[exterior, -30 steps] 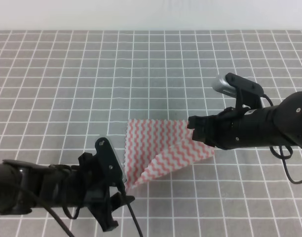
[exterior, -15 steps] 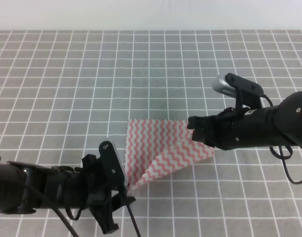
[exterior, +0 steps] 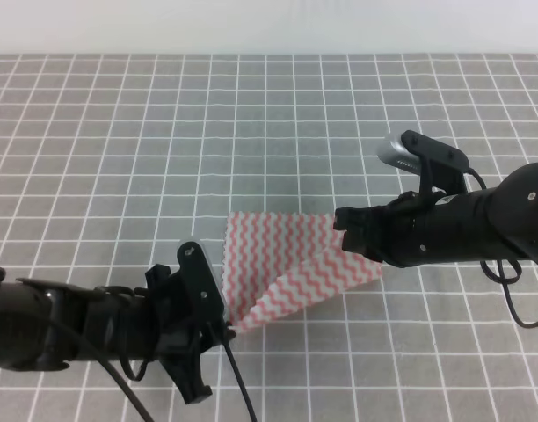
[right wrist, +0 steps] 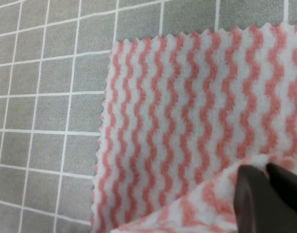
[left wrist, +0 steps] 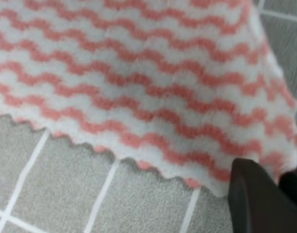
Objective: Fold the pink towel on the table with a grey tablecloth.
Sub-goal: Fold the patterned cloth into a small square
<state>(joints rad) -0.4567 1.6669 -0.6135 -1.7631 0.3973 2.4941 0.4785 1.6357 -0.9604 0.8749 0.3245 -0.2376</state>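
Observation:
The pink towel point(exterior: 282, 264) lies mid-table on the grey tablecloth point(exterior: 163, 141), with its near half raised into a slanted flap. My left gripper point(exterior: 225, 329) is shut on the towel's near left corner, low over the cloth. In the left wrist view the towel point(left wrist: 139, 87) fills the top, and dark fingertips point(left wrist: 250, 199) pinch its corner at the bottom right. My right gripper point(exterior: 344, 230) is shut on the towel's right corner. The right wrist view shows the striped towel point(right wrist: 187, 111) spread flat, a lifted flap below it, and dark fingertips point(right wrist: 257, 199) on that flap.
The grid-lined tablecloth runs to a pale wall along the far edge point(exterior: 269, 54). The left arm's black cable point(exterior: 238, 387) trails toward the near edge. The right arm's bulk point(exterior: 480, 224) covers the cloth to the right of the towel.
The left arm has slid slightly right, keeping its hold on the towel's corner. The towel's shape is nearly the same. The right arm has not moved.

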